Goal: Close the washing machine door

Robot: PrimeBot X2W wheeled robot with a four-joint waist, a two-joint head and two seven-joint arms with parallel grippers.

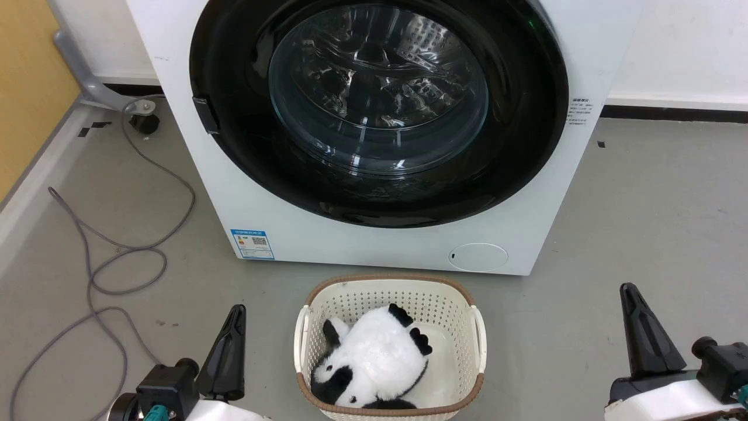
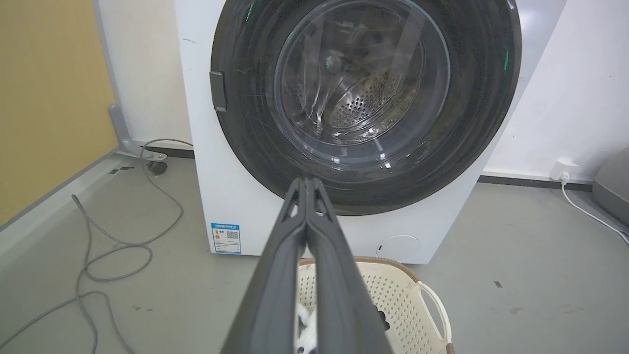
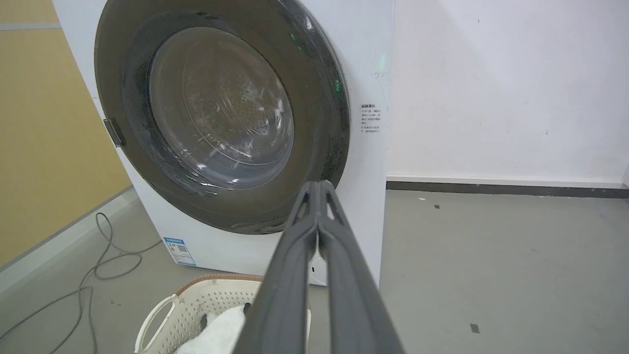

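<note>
Nearest, the left pincer (image 1: pixel 238 311) and right pincer (image 1: pixel 629 290) are both pressed shut and empty, flanking the basket (image 1: pixel 388 279). Beyond it, the washing machine door (image 1: pixel 526 123) sits flush against the washing machine (image 1: pixel 362 248), so the closing looks complete.

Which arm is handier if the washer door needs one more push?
Left, probably. The door already looks flush with the washing machine; its handle tab sits on the left gripper's side, while the right gripper hangs beyond the opposite edge. Both are shut and low.
</note>
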